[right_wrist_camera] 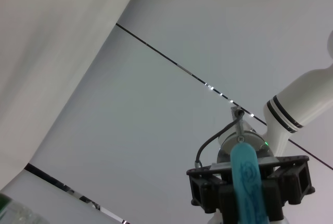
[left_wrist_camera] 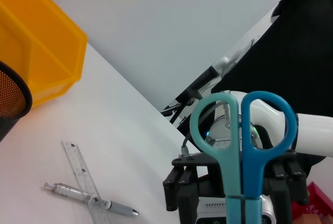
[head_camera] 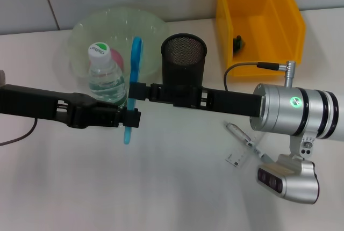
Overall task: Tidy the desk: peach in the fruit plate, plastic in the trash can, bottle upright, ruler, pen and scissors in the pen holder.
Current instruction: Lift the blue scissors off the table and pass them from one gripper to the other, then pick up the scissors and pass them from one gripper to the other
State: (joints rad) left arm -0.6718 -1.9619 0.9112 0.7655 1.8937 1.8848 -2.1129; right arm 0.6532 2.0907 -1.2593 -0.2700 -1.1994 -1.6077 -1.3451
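- Right arm [head_camera: 298, 114]: a brushed silver cylinder ringed by two black bands, with a small green light glowing on its side.
- A grey cable [head_camera: 244, 67] loops from a metal plug on top of that cylinder.
- Wrist camera [head_camera: 287, 180]: a silver housing under the arm with a dark lens window.
- Right gripper [head_camera: 141, 92]: matt black, blocky, with bolted link bars.
- Left gripper [head_camera: 128, 117]: the same black, angular build on a long black forearm.

peach [head_camera: 116, 58]: mostly behind bottle [head_camera: 105, 72] | pen holder [head_camera: 184, 62]: base hidden by arm
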